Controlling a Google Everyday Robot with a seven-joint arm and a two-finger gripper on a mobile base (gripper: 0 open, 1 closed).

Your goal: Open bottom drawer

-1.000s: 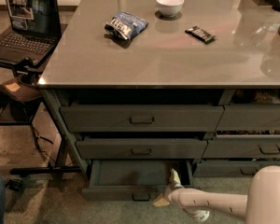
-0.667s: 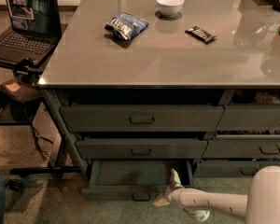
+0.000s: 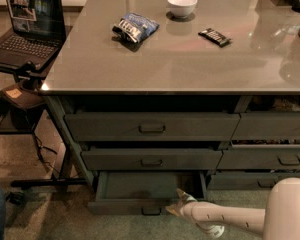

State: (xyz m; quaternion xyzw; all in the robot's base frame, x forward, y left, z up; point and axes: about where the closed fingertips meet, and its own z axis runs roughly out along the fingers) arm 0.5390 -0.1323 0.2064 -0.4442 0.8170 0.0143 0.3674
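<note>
The bottom drawer [image 3: 135, 186] is pulled out from the counter, its dark grey inside showing, with its small dark pull handle [image 3: 151, 211] at the front edge. My gripper [image 3: 176, 203] is at the right part of the drawer's front edge, just right of the handle. My white arm [image 3: 230, 219] reaches in from the lower right. Two wide grey drawers [image 3: 150, 126] above it are closed.
On the grey countertop [image 3: 190, 59] lie a blue chip bag [image 3: 135, 28], a white bowl [image 3: 182, 5] and a dark snack bar [image 3: 214, 36]. A laptop [image 3: 25, 24] sits on a stand at the left. More drawers [image 3: 275, 129] are at the right.
</note>
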